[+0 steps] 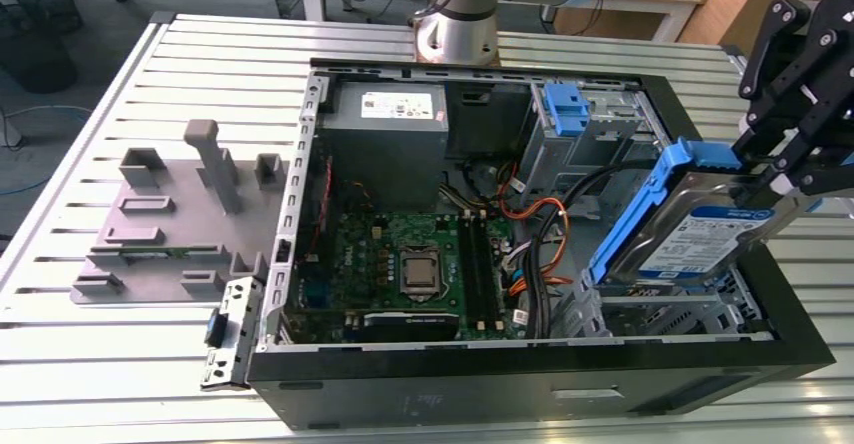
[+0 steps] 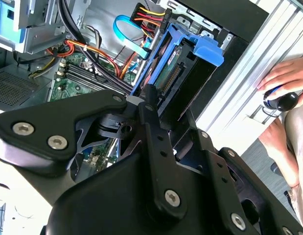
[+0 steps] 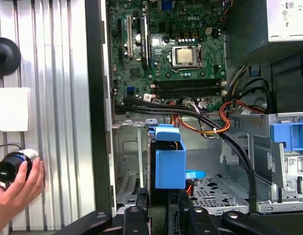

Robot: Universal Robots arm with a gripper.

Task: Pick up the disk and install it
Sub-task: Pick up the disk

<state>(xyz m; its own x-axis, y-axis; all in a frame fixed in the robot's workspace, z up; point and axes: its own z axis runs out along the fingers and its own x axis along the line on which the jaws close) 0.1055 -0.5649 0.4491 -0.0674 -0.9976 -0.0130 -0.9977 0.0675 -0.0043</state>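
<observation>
Disk (image 1: 694, 239) in hand (image 1: 771, 176): grips it tight by one end, holds it tilted over computer case's (image 1: 534, 389) drive bay (image 1: 667, 316).

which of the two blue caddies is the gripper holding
The disk, with the white-and-blue label, tilted in the gripper at the exterior view's right. The other blue bracket sits in a metal bay, apart from it.

Bay floor (image 3: 217, 188) under the disk (image 1: 701, 244) looks open to me. Black cables (image 1: 585, 182) crowd one side, case wall (image 1: 777, 294) the other. Someone's hand (image 3: 21, 188) sits on the desk (image 3: 53, 98) outside.
</observation>
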